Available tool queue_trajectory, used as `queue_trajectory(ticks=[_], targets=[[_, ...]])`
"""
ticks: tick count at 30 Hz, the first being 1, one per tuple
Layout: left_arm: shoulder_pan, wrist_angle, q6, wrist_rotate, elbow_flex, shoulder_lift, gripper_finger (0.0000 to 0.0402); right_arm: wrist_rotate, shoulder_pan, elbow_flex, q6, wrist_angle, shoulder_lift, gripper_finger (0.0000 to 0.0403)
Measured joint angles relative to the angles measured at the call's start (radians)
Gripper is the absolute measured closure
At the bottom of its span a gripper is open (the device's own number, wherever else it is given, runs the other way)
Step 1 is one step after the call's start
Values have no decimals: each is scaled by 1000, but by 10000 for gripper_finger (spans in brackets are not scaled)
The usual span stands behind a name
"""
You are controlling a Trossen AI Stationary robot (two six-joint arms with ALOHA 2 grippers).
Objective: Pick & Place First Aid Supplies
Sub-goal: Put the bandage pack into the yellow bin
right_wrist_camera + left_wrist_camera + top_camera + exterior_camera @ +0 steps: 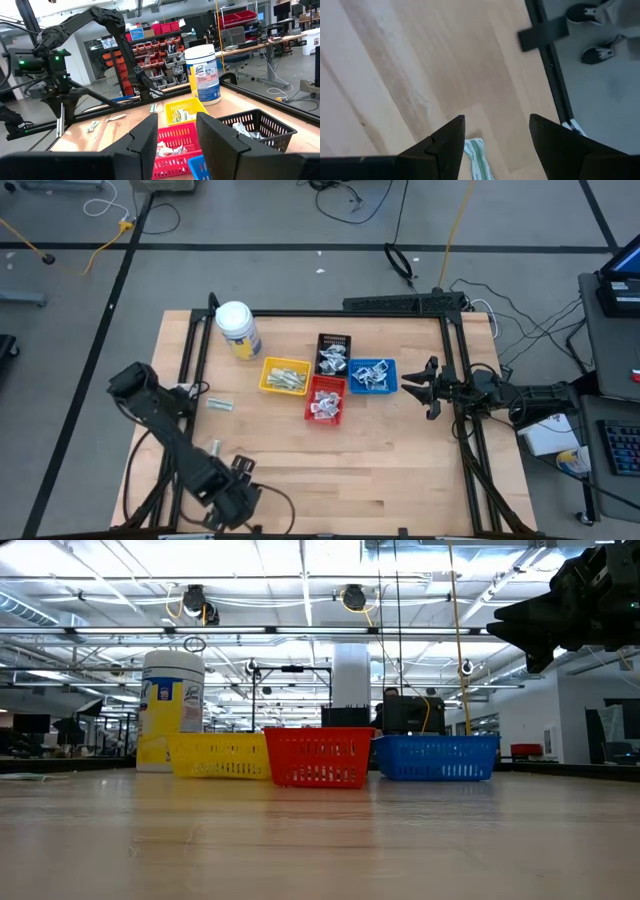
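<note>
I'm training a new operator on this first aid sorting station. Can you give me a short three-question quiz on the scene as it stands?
1. True or false: the white jar stands inside the yellow tray.
2. Which tray lies nearest the right gripper? A) black tray B) blue tray C) red tray
3. Fill in: the left gripper hovers open above a green-striped ____ lying on the table.

Key
1. False: it stands on the table beside that tray.
2. B.
3. Packet, just beyond the fingertips in the left wrist view.
</note>
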Motion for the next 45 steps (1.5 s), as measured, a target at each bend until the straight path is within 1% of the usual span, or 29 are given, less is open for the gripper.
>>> queue_trajectory(ticks=[4,6,13,17,21,25,33,39,45], targets=[[-27,-1,26,0,-4,0,174,0,0,0,0,0,0,273],[-33,0,27,0,-25,0,174,0,0,0,0,0,0,273],[-57,13,-10,1,-183,-41,174,0,0,0,0,0,0,273],[-67,66,-57,0,-266,-81,174,0,0,0,0,0,0,273],[-88,85,-88,2,-322,-125,174,0,0,0,0,0,0,273],[-100,92,-106,1,-344,-150,174,0,0,0,0,0,0,273],[-111,252,-132,-4,-401,-133,174,0,0,0,0,0,0,273],[-112,348,-157,-62,-472,-130,174,0,0,0,0,0,0,273],[-112,447,-183,-56,-547,-133,174,0,0,0,0,0,0,273]])
